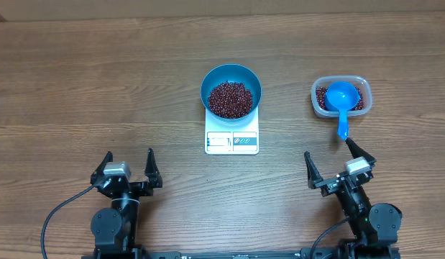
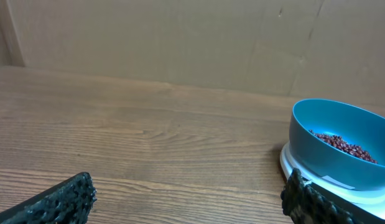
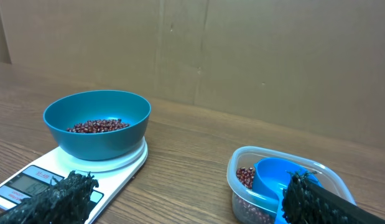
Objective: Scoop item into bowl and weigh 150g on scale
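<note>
Both idle, jaws apart: left gripper, right gripper; bowl of beans sits on scale.
Grab scoop handle at tub, add small pours, watch your display.

The brown wooden surface is lying wide and flat, with its lines running from left to right. A small white scale is sitting on it, about halfway between the left and right edges, and its label strip is facing the near edge. A clear plastic tub is sitting on the surface too, off toward the right edge and a little closer to the far edge. The two are sitting well apart.
</note>
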